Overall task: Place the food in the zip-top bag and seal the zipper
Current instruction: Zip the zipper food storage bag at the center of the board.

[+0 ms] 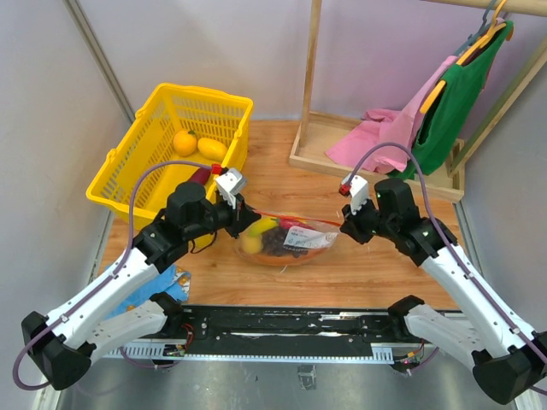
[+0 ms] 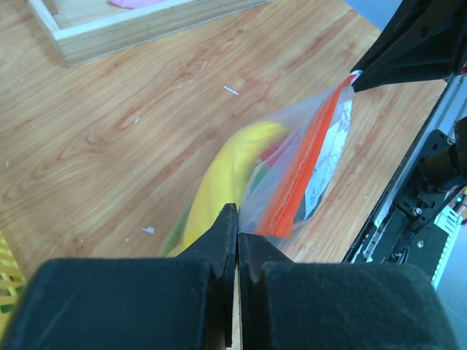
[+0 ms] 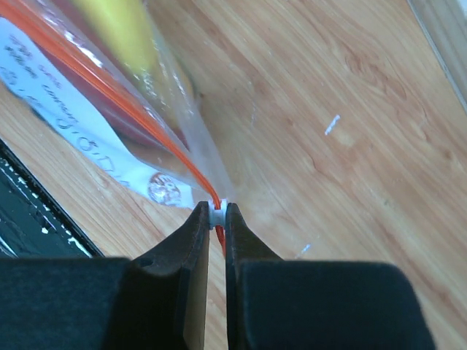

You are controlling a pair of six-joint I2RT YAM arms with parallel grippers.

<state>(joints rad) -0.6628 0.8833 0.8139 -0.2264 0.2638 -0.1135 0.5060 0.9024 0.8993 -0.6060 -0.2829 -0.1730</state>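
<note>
Because the zip-top bag [image 1: 295,242] looks limp and slippery, your left hand [image 2: 237,222] pinches its corner while your right hand [image 3: 217,217] pinches the white slider [image 3: 218,209]; hold it taut.

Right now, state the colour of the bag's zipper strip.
Zipper strip: orange-red, clearest in the left wrist view.

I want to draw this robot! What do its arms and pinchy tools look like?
The left arm and the right arm each have long white tubes joined by chunky black joints. A thin purple-grey cable loops over each. A small white box with a red bit sits by each wrist. The left tool and right tool have black pointed fingers.
</note>
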